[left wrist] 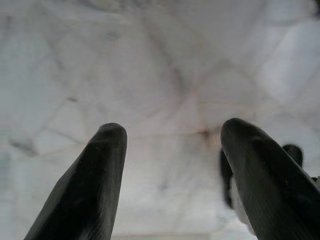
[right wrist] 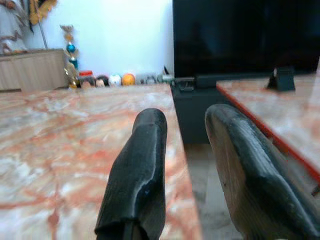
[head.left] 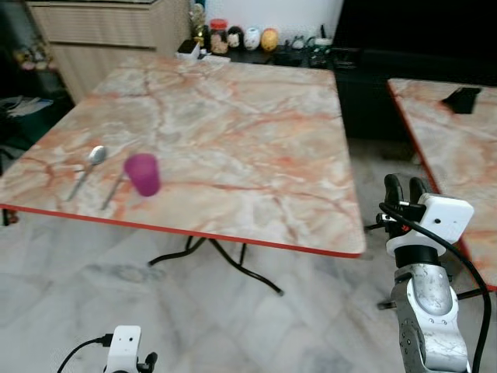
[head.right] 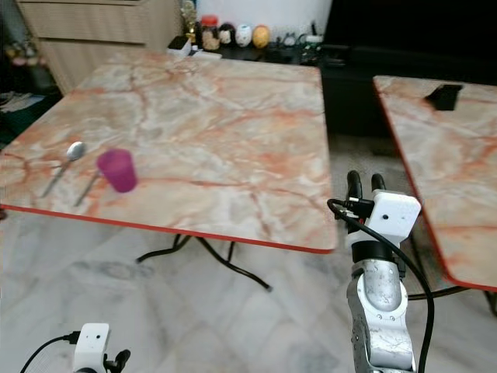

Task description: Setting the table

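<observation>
- Left eye view: purple cup point(head.left: 143, 173) at nine o'clock on the marble table point(head.left: 256, 148), spoon point(head.left: 88, 170) beside it.
- Right gripper point(head.left: 405, 189) raised at four o'clock, fingers parted, empty.
- Left gripper point(left wrist: 172, 150) spread, empty, over floor.

Both eye views look forward and down from head height onto the marble counter point(head.left: 233, 124), which fills the upper left and centre of the frame; the right eye sits slightly to the side, so the counter shifts leftward in it. The right wrist camera sits near counter height, looking along the right hand point(right wrist: 185, 165) across the same counter toward the far wall. The left wrist camera points past the left hand point(left wrist: 172, 175) at what seems to be pale floor point(left wrist: 160, 60), close up.
</observation>
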Motion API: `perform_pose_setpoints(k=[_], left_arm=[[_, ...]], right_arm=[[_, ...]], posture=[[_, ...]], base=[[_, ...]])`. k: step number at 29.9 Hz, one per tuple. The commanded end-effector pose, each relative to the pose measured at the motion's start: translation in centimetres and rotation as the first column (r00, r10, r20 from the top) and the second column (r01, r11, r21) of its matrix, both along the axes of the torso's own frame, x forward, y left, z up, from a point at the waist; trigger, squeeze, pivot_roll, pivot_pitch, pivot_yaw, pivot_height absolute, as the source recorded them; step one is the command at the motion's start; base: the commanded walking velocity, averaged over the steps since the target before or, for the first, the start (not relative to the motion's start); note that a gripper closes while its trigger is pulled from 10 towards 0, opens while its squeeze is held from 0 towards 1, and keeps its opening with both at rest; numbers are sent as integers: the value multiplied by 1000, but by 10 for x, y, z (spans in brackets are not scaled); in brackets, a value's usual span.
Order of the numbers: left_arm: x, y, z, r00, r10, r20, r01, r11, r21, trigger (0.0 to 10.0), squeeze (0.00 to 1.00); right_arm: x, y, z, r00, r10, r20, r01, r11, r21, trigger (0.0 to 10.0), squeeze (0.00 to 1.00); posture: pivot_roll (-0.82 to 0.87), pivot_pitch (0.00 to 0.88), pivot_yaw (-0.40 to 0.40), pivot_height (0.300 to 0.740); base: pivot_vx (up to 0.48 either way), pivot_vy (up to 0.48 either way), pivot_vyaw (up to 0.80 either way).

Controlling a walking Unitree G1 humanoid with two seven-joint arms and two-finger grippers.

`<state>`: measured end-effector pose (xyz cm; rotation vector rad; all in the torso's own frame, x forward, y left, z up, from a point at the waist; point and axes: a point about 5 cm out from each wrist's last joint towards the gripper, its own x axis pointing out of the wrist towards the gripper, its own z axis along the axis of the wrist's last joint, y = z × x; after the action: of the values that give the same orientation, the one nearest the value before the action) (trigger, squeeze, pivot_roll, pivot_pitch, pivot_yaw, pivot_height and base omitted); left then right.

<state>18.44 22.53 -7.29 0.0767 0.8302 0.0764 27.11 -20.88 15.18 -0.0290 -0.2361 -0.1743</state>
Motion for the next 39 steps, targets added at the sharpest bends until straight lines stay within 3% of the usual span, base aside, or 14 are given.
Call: perform_pose_setpoints(k=[1,20,29,39], left_arm=[[-7,0,-4,999,-2,-34,2,1000,2,10000,0],[-8,1,-4,999,1,-33,-1,1000,3,10000,0],[-5,-1,-3,1000,-3,-24,3,1000,2,10000,0],[-3,-1,-2,1000,-3,-10,3,1000,3,10000,0]], right_arm=[[-3,-4,0,1000,-20,1,20,1000,-1,10000,0],[-5,-1,-2,1000,-21,-6,21,1000,9,10000,0],[-19,-3,-14,998,-42,-51,43,999,14,10000,0],[-28,-13,-36,987,-90,-136,91,996,-2,10000,0]], posture=[[8,44,1,740],[12,48,-5,740],[9,50,-3,740],[8,59,-5,740]], base=[[0,420,0],[0,419,0],[0,406,0],[0,0,0]])
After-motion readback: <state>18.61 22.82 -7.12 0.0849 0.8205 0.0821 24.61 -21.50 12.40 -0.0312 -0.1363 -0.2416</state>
